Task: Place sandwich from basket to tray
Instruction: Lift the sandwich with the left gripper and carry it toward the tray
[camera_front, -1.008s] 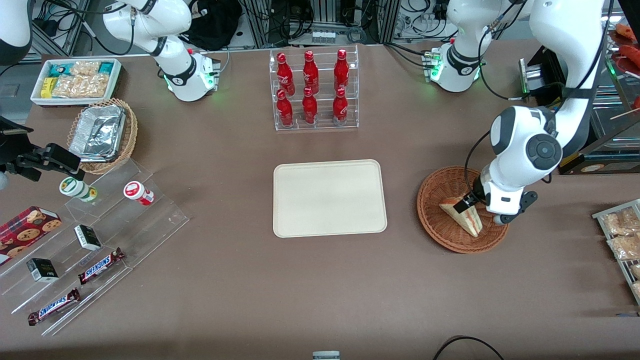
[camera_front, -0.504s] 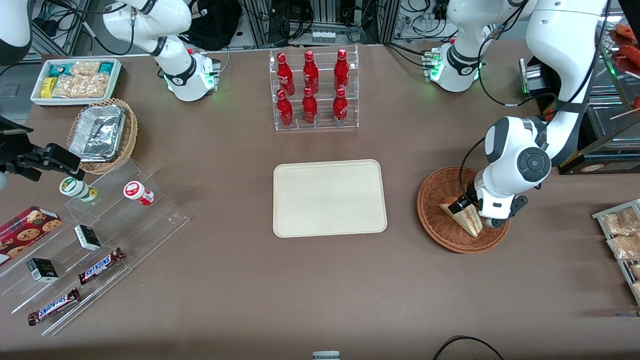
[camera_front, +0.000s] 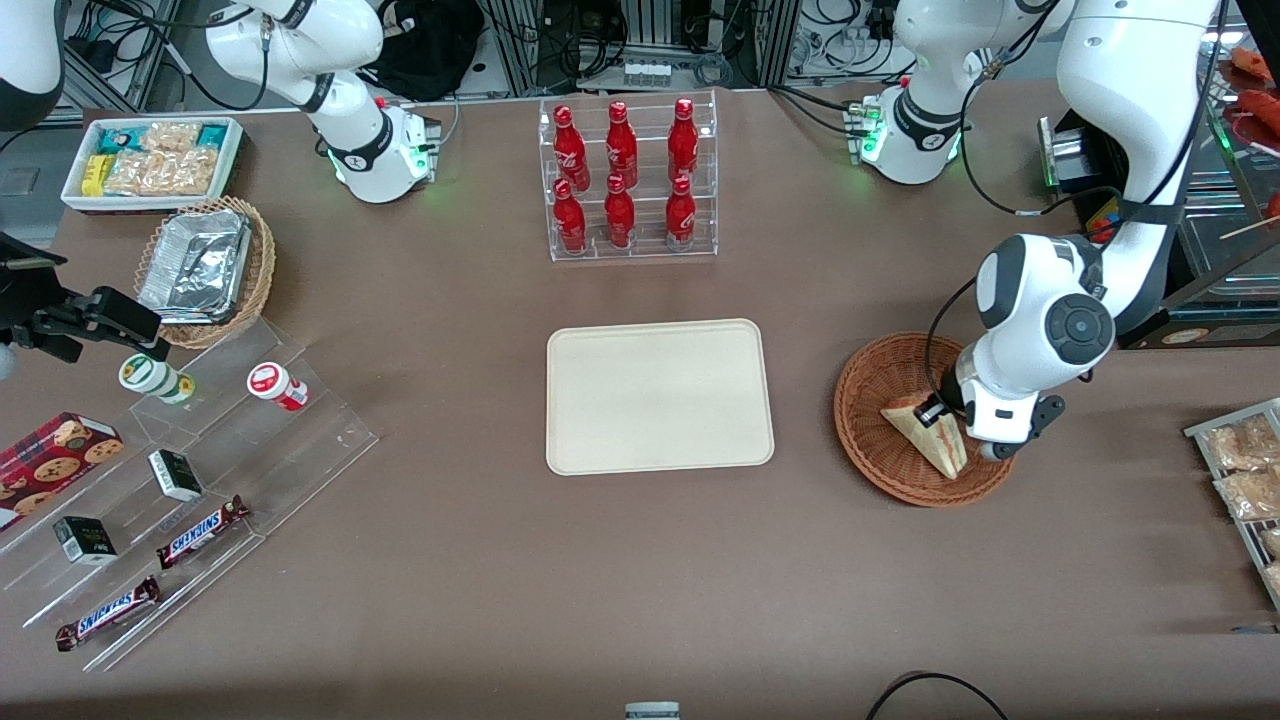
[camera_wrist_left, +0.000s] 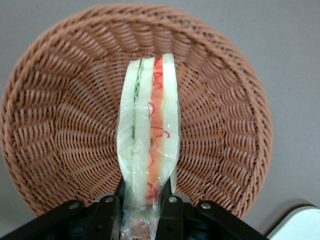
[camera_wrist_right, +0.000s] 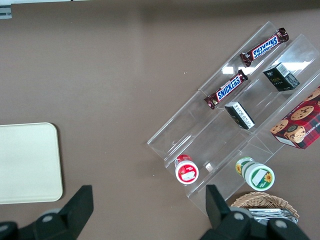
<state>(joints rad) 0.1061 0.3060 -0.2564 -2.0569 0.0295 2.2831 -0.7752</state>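
Observation:
The sandwich (camera_front: 928, 434) is a plastic-wrapped white-bread wedge with green and orange-red filling. It stands on edge in the reddish-brown wicker basket (camera_front: 875, 450), toward the working arm's end of the table. My gripper (camera_front: 938, 411) is down in the basket and shut on the sandwich's wide end. In the left wrist view the black fingers (camera_wrist_left: 107, 215) press both bread faces of the sandwich (camera_wrist_left: 149, 135), with the basket (camera_wrist_left: 60, 125) weave under it. The cream tray (camera_front: 659, 396) lies flat mid-table beside the basket, with nothing on it; its corner (camera_wrist_left: 300, 225) also shows in the wrist view.
A clear rack of red bottles (camera_front: 627, 180) stands farther from the front camera than the tray. Toward the parked arm's end are a tan basket with foil trays (camera_front: 205, 268), a white bin of snacks (camera_front: 152, 160) and a clear stepped stand with candy bars (camera_front: 180, 490). Packets on a rack (camera_front: 1245, 470) sit at the working arm's table edge.
The arm's wrist moved slightly down over the basket. The sandwich stays on edge in the basket with the fingers at its wide end.

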